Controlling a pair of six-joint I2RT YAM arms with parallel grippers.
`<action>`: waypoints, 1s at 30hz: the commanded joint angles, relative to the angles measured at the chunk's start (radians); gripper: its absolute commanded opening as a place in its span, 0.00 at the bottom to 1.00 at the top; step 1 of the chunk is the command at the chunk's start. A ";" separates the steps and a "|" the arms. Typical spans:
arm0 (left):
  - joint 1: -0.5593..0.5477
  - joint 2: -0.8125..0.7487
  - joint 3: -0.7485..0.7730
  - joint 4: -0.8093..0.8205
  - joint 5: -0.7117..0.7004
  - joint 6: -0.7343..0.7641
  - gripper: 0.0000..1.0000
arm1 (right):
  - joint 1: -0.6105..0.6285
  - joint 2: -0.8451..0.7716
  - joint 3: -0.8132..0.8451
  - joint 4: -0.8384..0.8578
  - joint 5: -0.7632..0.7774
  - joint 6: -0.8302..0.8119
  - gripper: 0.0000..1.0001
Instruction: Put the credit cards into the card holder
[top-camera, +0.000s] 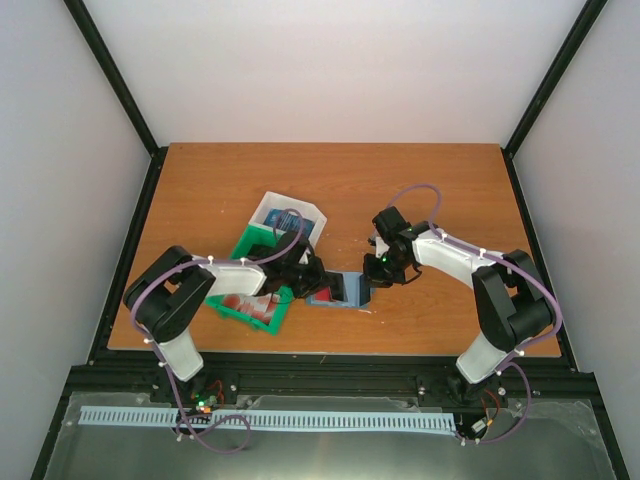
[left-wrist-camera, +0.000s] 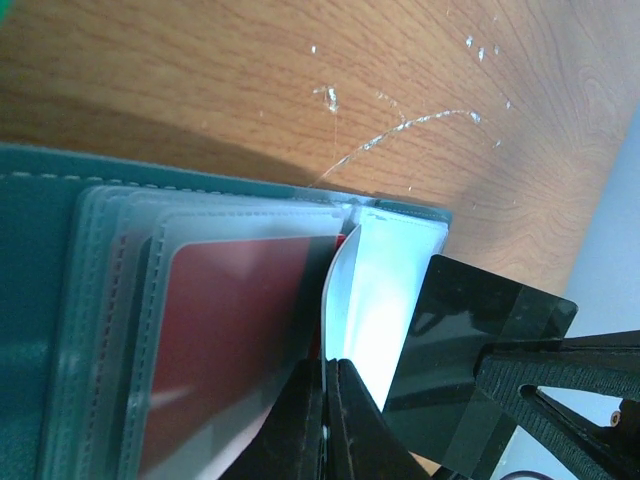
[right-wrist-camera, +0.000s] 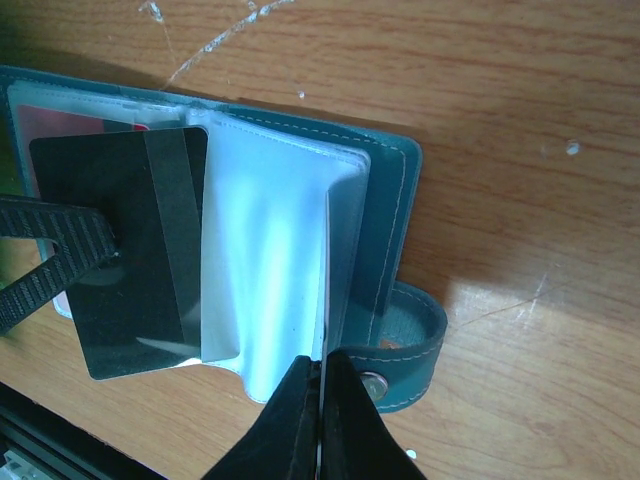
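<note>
The teal card holder lies open on the wooden table between my two grippers. Its cover frames clear plastic sleeves. My left gripper is shut on the edge of one dark credit card, holding it. My right gripper is shut on another dark credit card's edge. A red credit card sits inside a sleeve on the left page. Both dark credit cards have a glossy band and are held slanted, sticking out past the holder's edge.
A green bin left of the holder holds more red cards. A white bin stands behind it. The holder's snap strap curls out on the right. White scratches mark the wood.
</note>
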 joint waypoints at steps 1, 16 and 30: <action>-0.020 -0.018 -0.037 -0.027 -0.034 -0.028 0.02 | -0.003 -0.005 -0.027 0.009 0.012 -0.009 0.03; -0.034 0.111 0.108 -0.035 0.091 0.131 0.29 | -0.002 -0.014 -0.022 0.014 0.009 -0.015 0.03; -0.061 0.023 0.205 -0.445 -0.081 0.204 0.57 | -0.002 -0.020 -0.002 0.005 0.023 -0.013 0.03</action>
